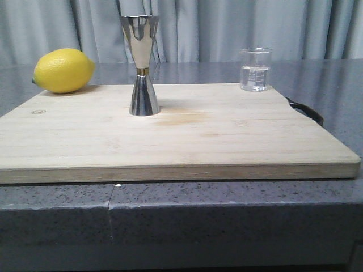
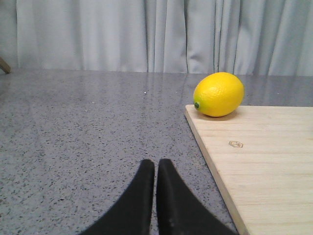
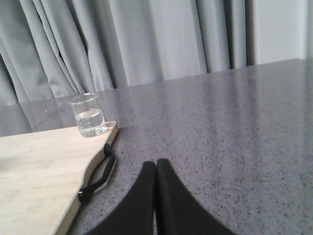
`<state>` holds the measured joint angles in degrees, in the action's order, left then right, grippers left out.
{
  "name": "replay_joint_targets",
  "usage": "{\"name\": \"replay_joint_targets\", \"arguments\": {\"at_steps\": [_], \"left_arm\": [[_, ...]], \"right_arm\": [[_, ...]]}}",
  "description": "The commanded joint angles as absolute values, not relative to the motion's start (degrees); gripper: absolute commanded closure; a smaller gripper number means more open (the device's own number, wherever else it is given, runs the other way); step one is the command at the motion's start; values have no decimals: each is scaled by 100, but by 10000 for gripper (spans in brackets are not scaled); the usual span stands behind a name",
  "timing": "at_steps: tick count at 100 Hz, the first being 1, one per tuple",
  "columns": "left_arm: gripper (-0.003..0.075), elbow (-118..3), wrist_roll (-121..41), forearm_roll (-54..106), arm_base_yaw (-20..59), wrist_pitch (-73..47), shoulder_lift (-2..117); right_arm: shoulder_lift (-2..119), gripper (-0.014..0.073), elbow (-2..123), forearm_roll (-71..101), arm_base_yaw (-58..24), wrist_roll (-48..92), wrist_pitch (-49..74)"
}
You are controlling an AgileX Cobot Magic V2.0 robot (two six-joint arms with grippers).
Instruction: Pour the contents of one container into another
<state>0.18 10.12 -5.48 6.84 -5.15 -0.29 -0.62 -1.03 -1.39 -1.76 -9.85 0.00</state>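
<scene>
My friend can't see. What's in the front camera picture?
A tall shiny steel jigger stands on a wooden cutting board. A small glass beaker with clear liquid sits at the board's far right corner, and a yellow lemon at its far left.

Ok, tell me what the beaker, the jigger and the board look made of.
Beaker: clear glass, seemingly; see-through, with white printed marks. Jigger: mirror-polished metal, likely steel, reflecting the curtains, gold band at the waist. Board: pale wood, matte, grain lines showing.
</scene>
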Motion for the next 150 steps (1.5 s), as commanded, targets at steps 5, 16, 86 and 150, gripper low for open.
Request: {"name": "replay_joint_targets", "arguments": {"at_steps": [5,16,86,150], "left_arm": [[740,231,1081,-558,695,-117,-165],[740,231,1081,-558,695,-36,-165],[740,-828,1133,2659,1046,99,75],[311,-2671,-1312,2030,3686,1329,4432]], "right_arm": [[-156,669,-233,-143,-134,-910,-731],[-156,669,-233,-143,-134,-910,-755],[633,669,1738,0,-504,-1914,1556],[4947,156,3954,-53,-1003,0,451]]}}
